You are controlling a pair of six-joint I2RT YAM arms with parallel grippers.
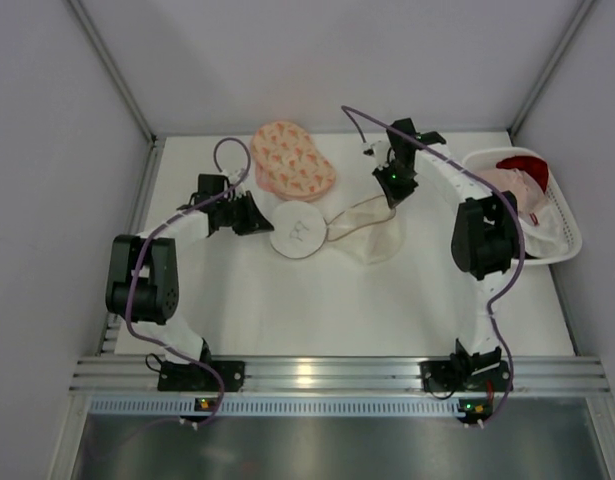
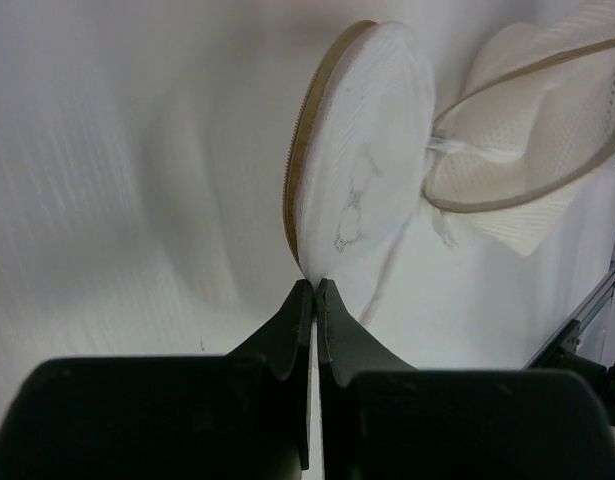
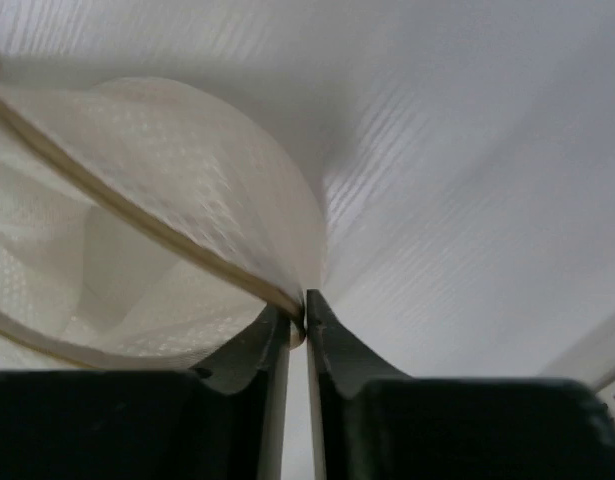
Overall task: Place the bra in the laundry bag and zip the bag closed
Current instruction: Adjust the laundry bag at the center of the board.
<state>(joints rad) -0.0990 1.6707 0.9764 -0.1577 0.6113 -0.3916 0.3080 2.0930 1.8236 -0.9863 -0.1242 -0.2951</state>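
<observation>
Top view: one bra (image 1: 292,160), two rounded pink patterned cups, lies at the far side of the white bench (image 1: 337,300), just beyond the laundry bag (image 1: 372,238) and not inside it. One bag: a flat round disc joined to an open mesh pouch with tan trim. One white plastic basket (image 1: 572,238) at right holds red and pink cloth.

Left wrist: left claw (image 2: 314,290) clenched, tips at the disc's toothed rim; whether it pinches the rim is unclear.

Right wrist: right claw (image 3: 305,318) nipped on the pouch's tan trim. The bench's fine ribbing shows only up close.
</observation>
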